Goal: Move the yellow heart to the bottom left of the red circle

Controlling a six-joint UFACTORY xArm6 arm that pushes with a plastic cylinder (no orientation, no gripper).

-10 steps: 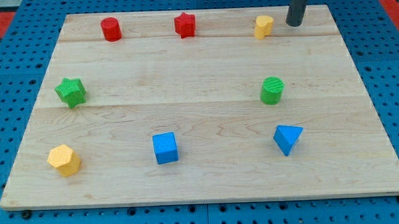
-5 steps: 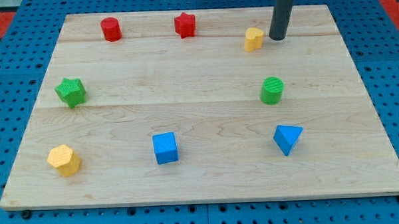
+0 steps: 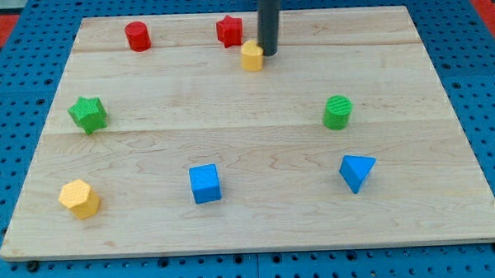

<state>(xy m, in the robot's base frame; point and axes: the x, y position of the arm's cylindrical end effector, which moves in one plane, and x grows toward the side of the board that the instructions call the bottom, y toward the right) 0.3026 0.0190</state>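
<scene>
Yellow hexagon (image 3: 78, 198): at the tabletop's bottom left corner, far down and to the view's left of the tip.
Green star (image 3: 88, 114): at the view's left edge, well left of and below the tip.
Red circle (image 3: 137, 35): near the top left, well to the view's left of the tip and slightly above it.
Blue cube (image 3: 205, 182): in the bottom row, far below the tip and a little to its left.
Red star (image 3: 229, 30): in the top row, just up and to the left of the tip, close to the yellow heart but seemingly apart from it.
Yellow heart (image 3: 252, 55): touching the tip on the tip's left side, just below and right of the red star, well to the right of the red circle.
Tip (image 3: 268, 52): the rod's lower end, pressed against the heart's right side near the top middle.
Jaws: the arm has none; it ends in a plain dark rod, so nothing is gripped.
Green cylinder (image 3: 337, 112): to the view's right of the tip and lower.
Blue triangle (image 3: 357, 171): at the lower right, far below the tip.
Tabletop (image 3: 259, 229): pale wood, carrying all the blocks.
</scene>
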